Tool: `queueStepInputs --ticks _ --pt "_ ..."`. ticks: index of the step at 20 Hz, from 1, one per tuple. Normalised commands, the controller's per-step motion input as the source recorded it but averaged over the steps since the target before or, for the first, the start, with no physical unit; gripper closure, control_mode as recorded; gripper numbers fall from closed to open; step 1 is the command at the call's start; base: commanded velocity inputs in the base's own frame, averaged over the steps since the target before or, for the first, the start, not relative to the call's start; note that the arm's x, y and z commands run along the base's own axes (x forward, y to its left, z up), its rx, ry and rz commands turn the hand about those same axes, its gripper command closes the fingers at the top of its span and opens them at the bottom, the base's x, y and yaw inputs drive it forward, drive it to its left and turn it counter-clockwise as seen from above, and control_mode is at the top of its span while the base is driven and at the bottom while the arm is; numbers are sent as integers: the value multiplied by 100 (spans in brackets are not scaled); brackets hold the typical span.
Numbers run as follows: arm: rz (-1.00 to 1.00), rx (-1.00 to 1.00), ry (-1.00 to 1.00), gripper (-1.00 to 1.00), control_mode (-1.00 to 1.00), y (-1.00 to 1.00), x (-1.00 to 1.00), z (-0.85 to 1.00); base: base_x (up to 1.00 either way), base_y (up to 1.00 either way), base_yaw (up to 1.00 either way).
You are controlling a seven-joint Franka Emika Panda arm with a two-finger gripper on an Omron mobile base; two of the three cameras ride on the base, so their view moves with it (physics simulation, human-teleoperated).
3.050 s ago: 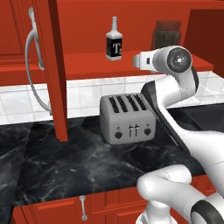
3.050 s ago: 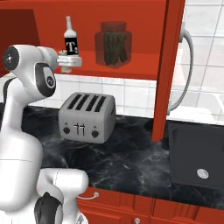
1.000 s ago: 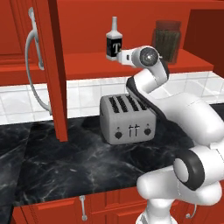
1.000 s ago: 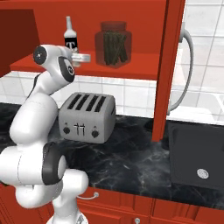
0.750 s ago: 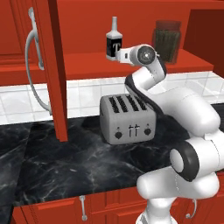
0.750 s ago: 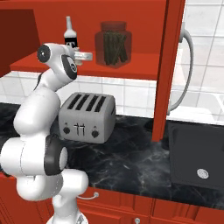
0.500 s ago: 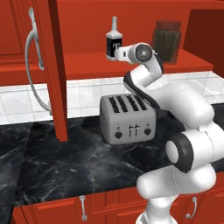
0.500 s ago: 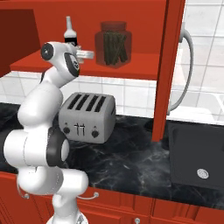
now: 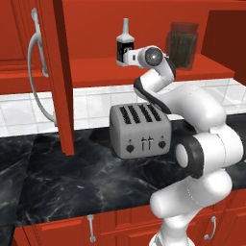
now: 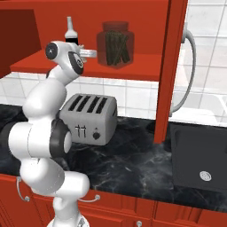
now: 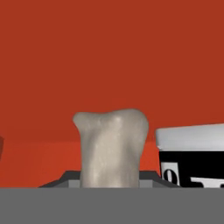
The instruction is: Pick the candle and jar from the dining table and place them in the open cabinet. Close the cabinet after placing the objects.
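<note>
In the hand view the candle [image 11: 111, 148], a pale beige stub, stands upright between my gripper's [image 11: 109, 183] dark fingertips, which are shut on it. Behind it is the red back wall of the cabinet [image 11: 109, 65]. In the base views my gripper [image 9: 126, 57] [image 10: 91, 53] reaches in over the red inner shelf [image 9: 91, 69] [image 10: 133, 72], just in front of the black-labelled bottle. The jar [image 9: 181, 45] [image 10: 116, 44], clear glass with dark contents, stands on the same shelf to the right of my hand. The dining table is out of view.
A white bottle with a black label [image 9: 125, 41] [image 10: 69, 29] [image 11: 192, 159] stands close beside the candle. The cabinet doors [image 9: 55, 77] [image 10: 170, 66] hang open at either side. A silver toaster [image 9: 139, 129] [image 10: 88, 117] sits on the marble counter below, a dark sink [image 10: 199, 155] to the right.
My hand has moved further in over the shelf, towards the bottle, with the candle still held. The jar and bottle have not moved.
</note>
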Motion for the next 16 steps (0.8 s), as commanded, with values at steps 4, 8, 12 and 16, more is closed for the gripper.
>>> queueStepInputs --ticks 4,8,12,16 --pt "0 0 -7 100 -100 0 26 -33 0 0 0" --pt "0 0 -7 100 -100 0 24 -34 0 0 0" --pt "0 0 0 100 -100 0 12 -16 0 0 0" --pt "0 0 5 -100 -100 1 1 -10 0 0 0"
